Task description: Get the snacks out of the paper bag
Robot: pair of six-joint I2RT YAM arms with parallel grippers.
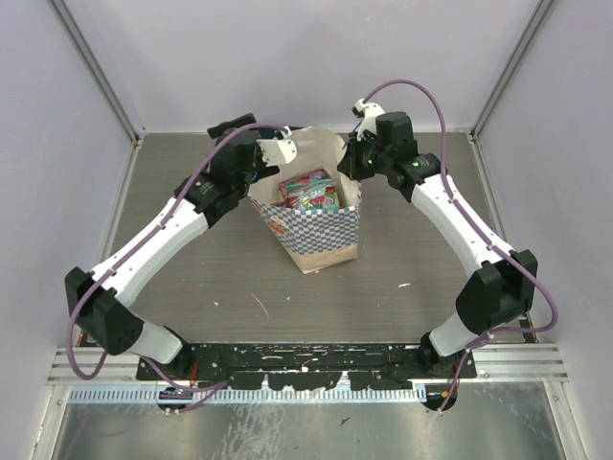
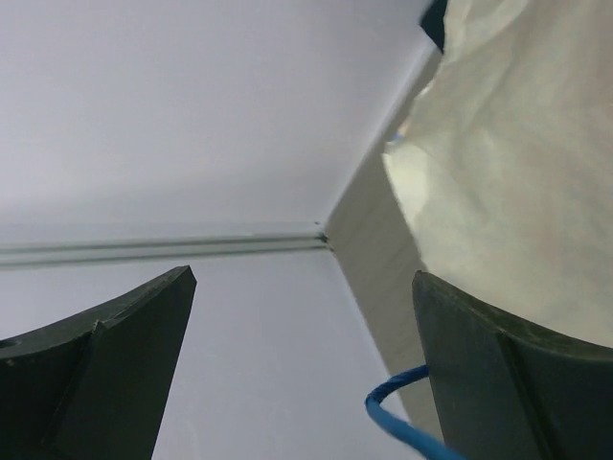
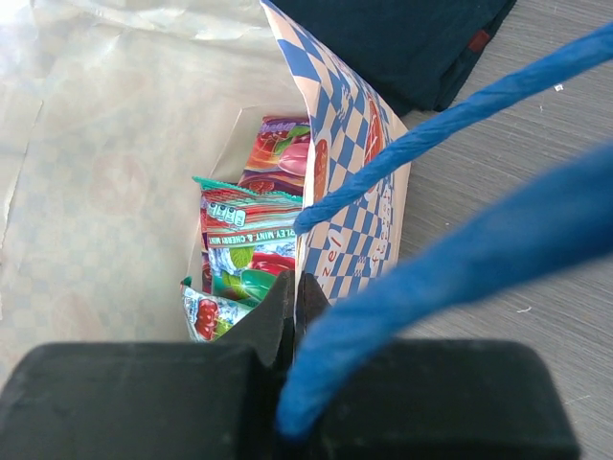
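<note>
A grey wood-grain table point(image 1: 192, 278) lay under soft, even light, closed in by plain pale lilac walls point(image 1: 287, 57) with slim aluminium posts point(image 1: 96, 67) in the back corners. Above and beyond the left fingers point(image 2: 105, 383) a metal strip point(image 2: 163, 247) ran along one wall to the corner. To the right of the right fingers point(image 3: 278, 316) the tabletop showed a few white specks point(image 3: 522, 309).
</note>
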